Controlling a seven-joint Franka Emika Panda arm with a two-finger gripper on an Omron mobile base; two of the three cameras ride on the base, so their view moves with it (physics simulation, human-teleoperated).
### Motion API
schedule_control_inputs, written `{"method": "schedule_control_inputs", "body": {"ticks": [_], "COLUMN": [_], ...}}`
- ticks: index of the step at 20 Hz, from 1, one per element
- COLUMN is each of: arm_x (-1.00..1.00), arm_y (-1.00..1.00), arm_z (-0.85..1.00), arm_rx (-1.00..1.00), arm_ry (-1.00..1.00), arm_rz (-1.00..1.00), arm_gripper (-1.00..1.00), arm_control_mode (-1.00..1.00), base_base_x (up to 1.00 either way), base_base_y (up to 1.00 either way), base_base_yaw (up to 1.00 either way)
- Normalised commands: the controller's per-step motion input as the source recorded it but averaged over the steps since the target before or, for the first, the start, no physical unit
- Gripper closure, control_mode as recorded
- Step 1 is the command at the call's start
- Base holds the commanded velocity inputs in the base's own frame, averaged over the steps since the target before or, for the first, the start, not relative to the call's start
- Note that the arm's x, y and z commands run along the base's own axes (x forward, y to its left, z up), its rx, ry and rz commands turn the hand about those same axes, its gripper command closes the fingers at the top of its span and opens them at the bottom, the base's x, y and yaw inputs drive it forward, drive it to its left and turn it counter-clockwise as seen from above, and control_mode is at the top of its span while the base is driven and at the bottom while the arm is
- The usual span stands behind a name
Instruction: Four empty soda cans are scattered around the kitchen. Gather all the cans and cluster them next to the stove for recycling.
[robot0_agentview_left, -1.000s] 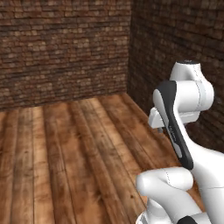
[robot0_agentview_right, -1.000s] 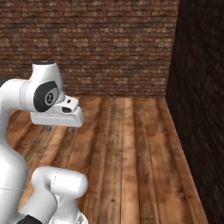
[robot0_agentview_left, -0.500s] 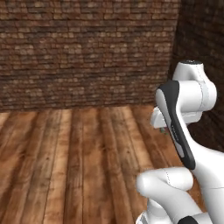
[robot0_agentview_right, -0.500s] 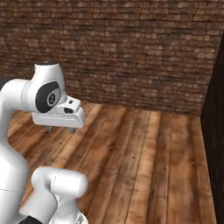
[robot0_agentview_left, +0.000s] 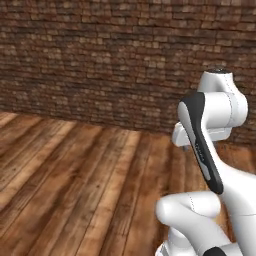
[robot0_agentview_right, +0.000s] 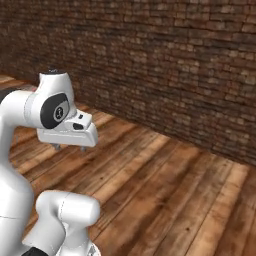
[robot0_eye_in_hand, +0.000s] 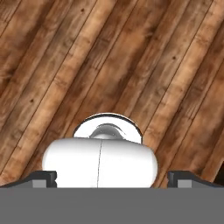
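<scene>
soda cans: their place cannot be told, while the gripper stands spread wide and empty, fingertips aimed down at the wooden plank floor near a brick wall.

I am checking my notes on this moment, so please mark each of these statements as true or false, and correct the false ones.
1. The floor is made of wooden planks. True.
2. The wall ahead of the robot is painted plain white. False: it is dark brown brick.
3. The gripper is open and holds nothing. True: its two dark fingertips stand far apart at the bottom of the hand view, with nothing between them.
4. A red can is standing on the floor in front of the robot. False: the floor seen here carries no can.
5. The hand camera looks down at a black cooktop. False: it looks at the wooden floor.
</scene>
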Motion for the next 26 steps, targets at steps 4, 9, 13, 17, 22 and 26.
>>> {"method": "schedule_control_inputs", "body": {"ticks": [4, 9, 13, 17, 22, 26], "arm_x": [0.0, 0.0, 0.0, 0.0, 0.0, 0.0], "arm_y": [0.0, 0.0, 0.0, 0.0, 0.0, 0.0], "arm_z": [0.0, 0.0, 0.0, 0.0, 0.0, 0.0], "arm_rx": [0.0, 0.0, 0.0, 0.0, 0.0, 0.0], "arm_ry": [0.0, 0.0, 0.0, 0.0, 0.0, 0.0], "arm_rz": [0.0, 0.0, 0.0, 0.0, 0.0, 0.0], "arm_gripper": [-1.0, -1.0, -1.0, -1.0, -1.0, -1.0], "arm_control_mode": [1.0, 1.0, 1.0, 1.0, 1.0, 1.0], "base_base_x": [1.0, 1.0, 1.0, 1.0, 1.0, 1.0], "base_base_y": [-0.27, -0.4, -0.45, -0.45, -0.48, -0.54], "base_base_yaw": [0.61, 0.6, 0.59, 0.59, 0.58, 0.56]}}
